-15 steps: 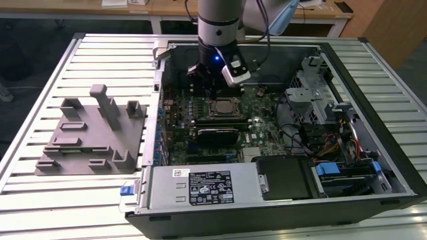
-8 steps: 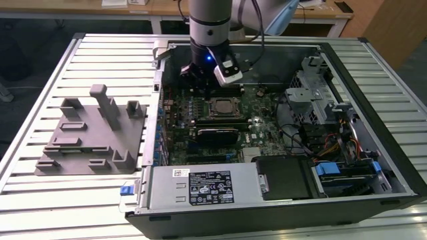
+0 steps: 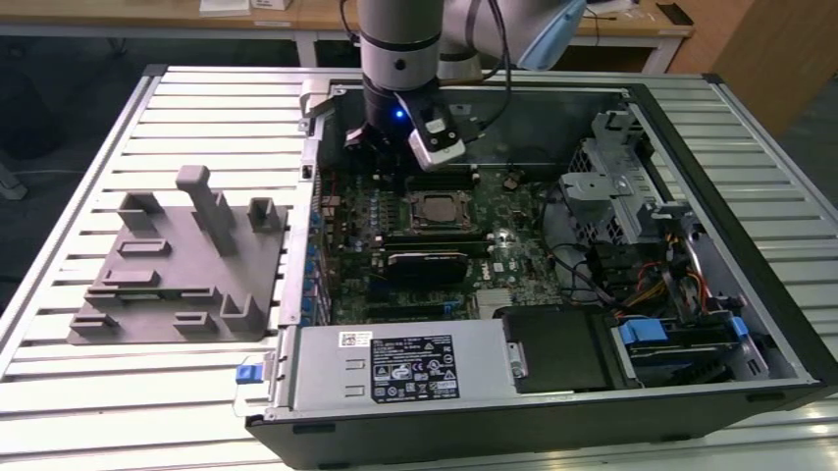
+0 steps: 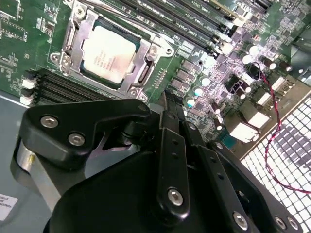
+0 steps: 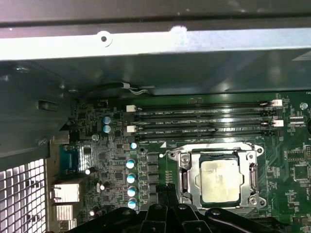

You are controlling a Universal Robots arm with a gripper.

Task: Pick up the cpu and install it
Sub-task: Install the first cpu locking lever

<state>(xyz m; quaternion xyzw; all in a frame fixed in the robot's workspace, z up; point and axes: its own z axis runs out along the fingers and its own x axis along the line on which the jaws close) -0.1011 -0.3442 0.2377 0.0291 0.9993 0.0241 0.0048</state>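
Just beside the socket (image 5: 185, 180), hanging over the motherboard (image 5: 112, 160): gripper (image 5: 165, 189) pinched narrow, gripping nothing. Seated flat inside that socket's metal frame, silver top up: the cpu (image 5: 221, 180). Next to the socket too, memory slots (image 5: 204, 121). Well away from the socket, outside the case (image 3: 458, 434), parked on the slatted table (image 3: 131, 397): grey fixture (image 3: 183, 270).

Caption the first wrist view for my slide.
Cpu lying in the motherboard socket, beside the memory slots.

lab, slotted aluminium table (image 3: 118, 412), desks (image 3: 328, 12) (behind)
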